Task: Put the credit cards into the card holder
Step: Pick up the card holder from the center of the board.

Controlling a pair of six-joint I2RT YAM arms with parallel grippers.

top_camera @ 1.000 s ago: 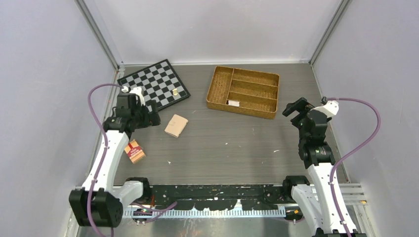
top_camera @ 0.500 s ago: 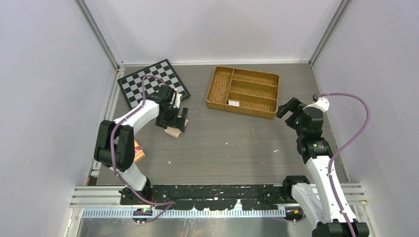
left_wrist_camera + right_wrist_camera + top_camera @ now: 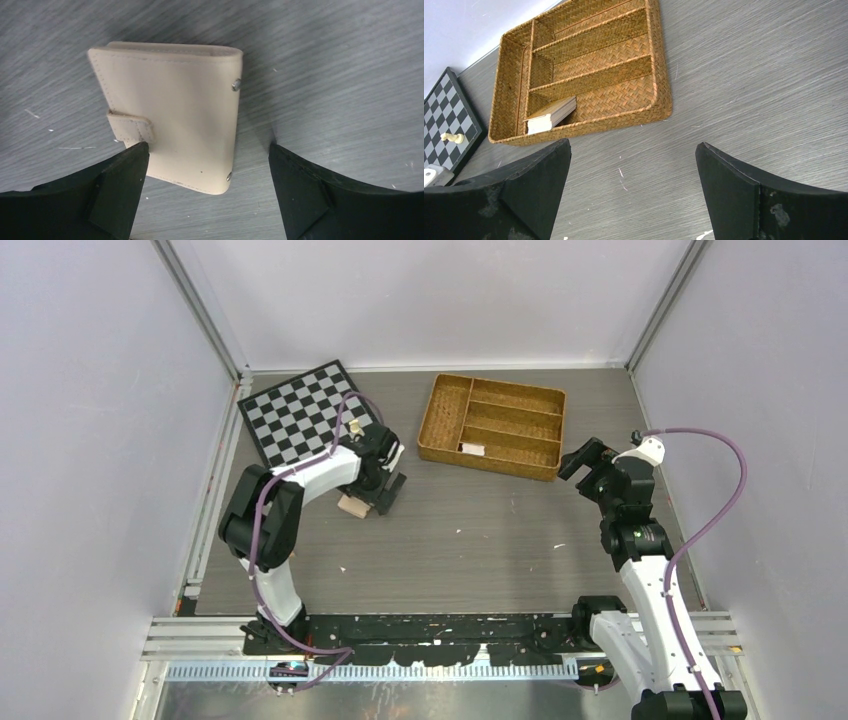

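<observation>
The card holder [image 3: 172,107] is a peach-beige folded wallet, closed by its snap tab [image 3: 131,127], lying flat on the grey table. In the top view only its left part [image 3: 350,506] shows beside the left arm. My left gripper [image 3: 207,150] hangs just over it, open, with the black fingers [image 3: 120,190] either side of the wallet's near end and nothing gripped. My right gripper [image 3: 633,150] is open and empty over bare table, at the right in the top view [image 3: 585,460]. The credit cards are out of view.
A woven wicker divided tray [image 3: 497,383] stands at the back centre, with a small pale stack [image 3: 550,115] in its front compartment. A chessboard [image 3: 305,415] lies at the back left, with a pale piece [image 3: 451,137] on it. Walls close in left and right.
My left arm has swung from the table's left side to over the card holder. The right gripper shifted slightly left, then held still. Both grippers stayed open.
</observation>
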